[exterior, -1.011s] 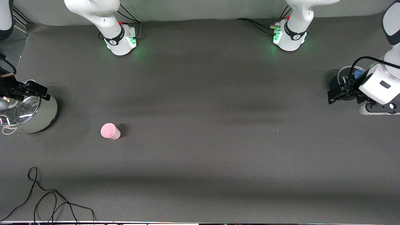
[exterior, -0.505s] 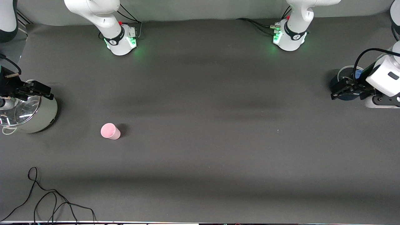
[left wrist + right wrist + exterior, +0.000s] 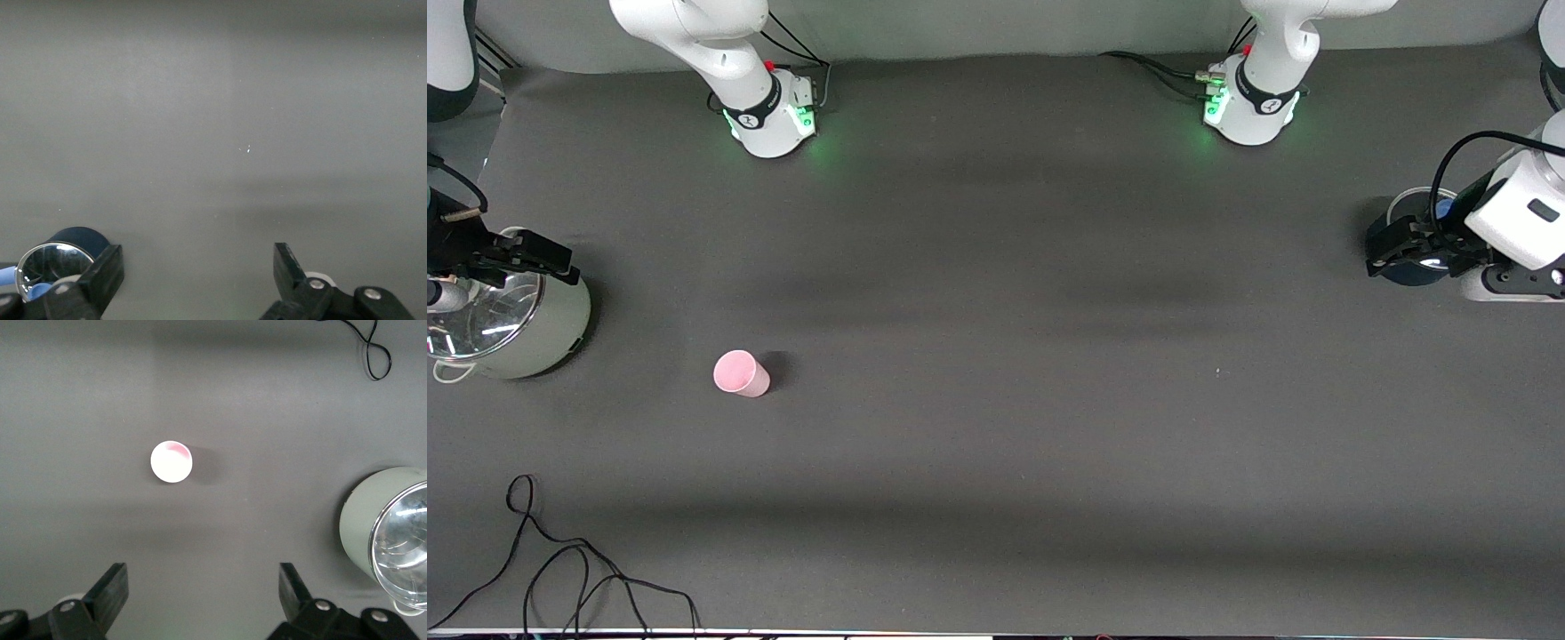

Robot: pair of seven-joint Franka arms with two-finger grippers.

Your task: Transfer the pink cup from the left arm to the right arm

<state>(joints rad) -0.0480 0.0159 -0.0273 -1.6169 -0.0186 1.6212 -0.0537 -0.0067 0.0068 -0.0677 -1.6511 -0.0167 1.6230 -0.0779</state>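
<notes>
Small pale pink cup upright on dark table, toward right arm's end.

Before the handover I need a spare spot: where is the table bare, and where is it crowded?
Bare: the wide mat between the pink cup and the dark blue pot. Crowded: both table ends. The right gripper hangs open over the cream pot; the left gripper, open, over the blue pot. Loose cable nearest the camera.

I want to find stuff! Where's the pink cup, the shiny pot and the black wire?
pink cup (image 3: 739, 372), front view, on its side wall.
shiny pot (image 3: 560, 324), front view, on its pale outer wall.
black wire (image 3: 560, 560), front view, on a loop.
</notes>
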